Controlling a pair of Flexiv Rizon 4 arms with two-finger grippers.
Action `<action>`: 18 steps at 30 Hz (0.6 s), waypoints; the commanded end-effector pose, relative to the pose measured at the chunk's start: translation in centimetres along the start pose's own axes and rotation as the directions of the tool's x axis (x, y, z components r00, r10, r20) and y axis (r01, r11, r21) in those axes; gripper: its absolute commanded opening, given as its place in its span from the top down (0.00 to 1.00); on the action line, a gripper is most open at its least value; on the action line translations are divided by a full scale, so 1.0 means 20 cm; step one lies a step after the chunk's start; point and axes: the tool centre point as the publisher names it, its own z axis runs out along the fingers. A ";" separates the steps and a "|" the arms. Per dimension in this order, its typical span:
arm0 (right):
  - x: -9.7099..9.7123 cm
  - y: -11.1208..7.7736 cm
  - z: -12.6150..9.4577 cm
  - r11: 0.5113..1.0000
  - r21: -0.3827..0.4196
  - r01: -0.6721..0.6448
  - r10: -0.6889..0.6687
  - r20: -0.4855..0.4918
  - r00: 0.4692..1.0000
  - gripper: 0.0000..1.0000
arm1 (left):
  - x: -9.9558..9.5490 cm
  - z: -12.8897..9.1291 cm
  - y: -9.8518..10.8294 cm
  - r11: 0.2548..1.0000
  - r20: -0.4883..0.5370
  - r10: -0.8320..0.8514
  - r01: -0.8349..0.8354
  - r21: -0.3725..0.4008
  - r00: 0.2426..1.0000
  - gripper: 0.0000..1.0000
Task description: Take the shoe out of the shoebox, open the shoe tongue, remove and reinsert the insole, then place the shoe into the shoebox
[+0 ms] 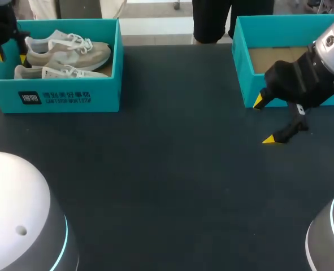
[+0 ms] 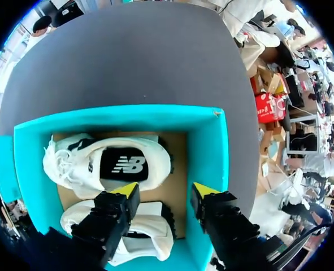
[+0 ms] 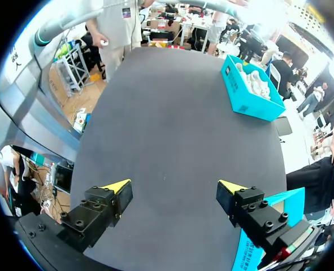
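Shoes [image 1: 70, 52] are lying in the shoebox [image 1: 70, 97] on the bench [image 1: 172, 169]. Left end effector [image 2: 165, 195] is hovering spread above them; right end effector [image 1: 266, 119] is hanging spread beside a second teal box [image 1: 243, 65].

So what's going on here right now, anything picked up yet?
Nothing is picked up yet. The left gripper hangs over the teal shoebox, jaws open, and both pale shoes lie inside it, neither one gripped. The right gripper is over the dark table beside a second teal box, jaws open and empty. So the first step, taking a shoe out, is not yet done.
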 end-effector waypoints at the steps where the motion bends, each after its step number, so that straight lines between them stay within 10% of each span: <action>1: -0.01 0.00 0.01 1.000 0.002 -0.001 0.001 -0.004 1.000 0.00 | 0.00 0.04 -0.04 0.999 0.001 0.003 -0.003 -0.044 1.000 0.51; 5: -0.01 0.00 0.01 1.000 0.002 -0.001 0.001 -0.004 1.000 0.00 | -0.01 0.05 -0.06 0.999 0.022 0.024 -0.023 -0.049 0.999 0.31; 18: -0.01 0.00 0.01 1.000 0.002 -0.001 0.001 -0.004 1.000 0.00 | -0.04 0.21 -0.08 0.994 0.003 0.073 -0.072 -0.087 0.997 0.34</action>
